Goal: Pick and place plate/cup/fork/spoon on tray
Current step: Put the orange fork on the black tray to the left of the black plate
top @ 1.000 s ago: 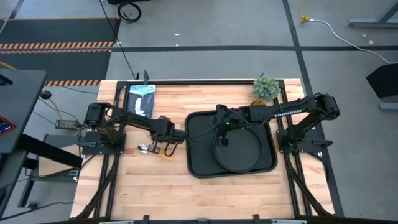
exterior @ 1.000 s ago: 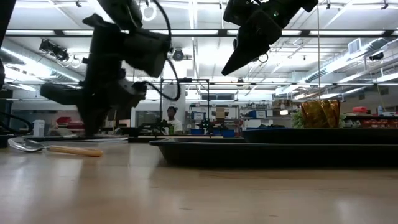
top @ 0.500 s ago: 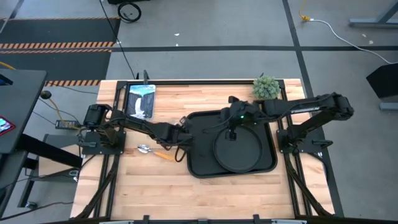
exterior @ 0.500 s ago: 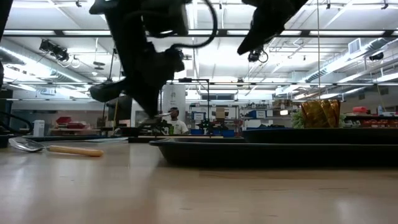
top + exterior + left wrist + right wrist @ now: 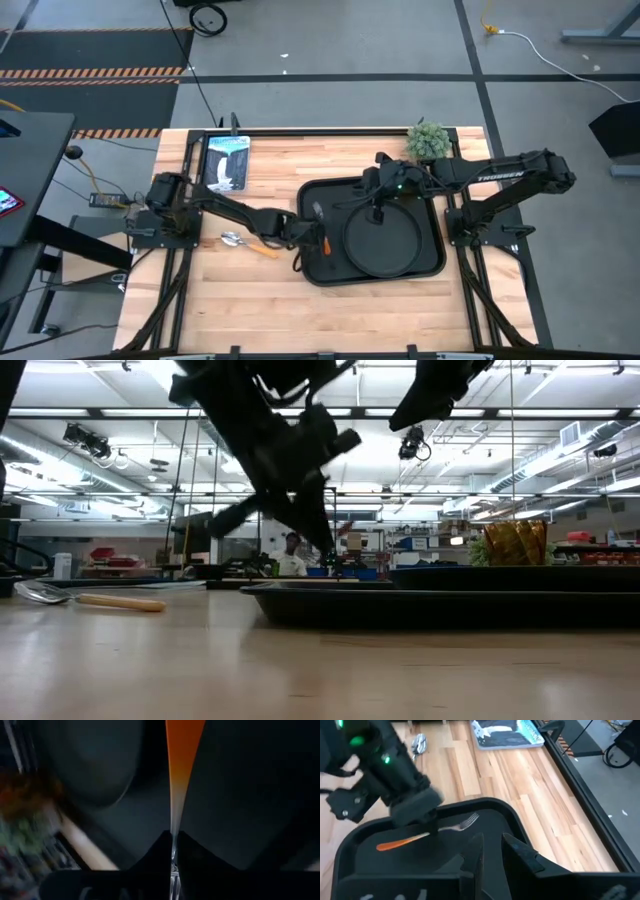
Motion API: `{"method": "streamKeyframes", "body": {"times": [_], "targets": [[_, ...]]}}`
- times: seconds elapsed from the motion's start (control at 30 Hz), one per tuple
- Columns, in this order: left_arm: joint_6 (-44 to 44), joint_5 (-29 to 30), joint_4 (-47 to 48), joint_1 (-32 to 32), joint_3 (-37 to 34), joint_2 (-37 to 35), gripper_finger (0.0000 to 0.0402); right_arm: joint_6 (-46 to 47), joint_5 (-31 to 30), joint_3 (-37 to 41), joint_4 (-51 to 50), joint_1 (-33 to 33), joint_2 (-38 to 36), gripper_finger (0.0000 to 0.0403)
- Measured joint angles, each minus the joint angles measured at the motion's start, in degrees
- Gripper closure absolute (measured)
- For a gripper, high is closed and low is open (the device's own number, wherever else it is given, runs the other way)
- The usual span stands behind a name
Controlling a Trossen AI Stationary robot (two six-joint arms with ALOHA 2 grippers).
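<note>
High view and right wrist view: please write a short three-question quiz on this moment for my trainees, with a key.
1. True or false: the spoon lies on the tray.
2. Multiple choice: what is the left end effector holding? A. a cup. B. the fork. C. nothing.
3. Fill in the gap: the plate rests on the ____.

Key: 1 false, it lies on the table beside the tray; 2 B; 3 tray.
</note>
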State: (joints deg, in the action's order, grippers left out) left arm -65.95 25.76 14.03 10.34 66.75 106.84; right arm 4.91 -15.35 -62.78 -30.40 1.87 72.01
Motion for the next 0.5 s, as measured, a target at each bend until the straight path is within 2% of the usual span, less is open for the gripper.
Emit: {"method": "streamKeyframes", "body": {"times": [0.27,0.5], "targets": [[-14.4,4.8,-6.3,2.2,0.0,7.7,0.0383,0.5,0.0,0.0,-0.3,1.2,-0.2,0.0328],[-12.4,5.3,-8.7,2.3,0.0,8.6,0.0383,1.0,0.0,0.0,-0.5,1.2,-0.2,0.0328]]}}
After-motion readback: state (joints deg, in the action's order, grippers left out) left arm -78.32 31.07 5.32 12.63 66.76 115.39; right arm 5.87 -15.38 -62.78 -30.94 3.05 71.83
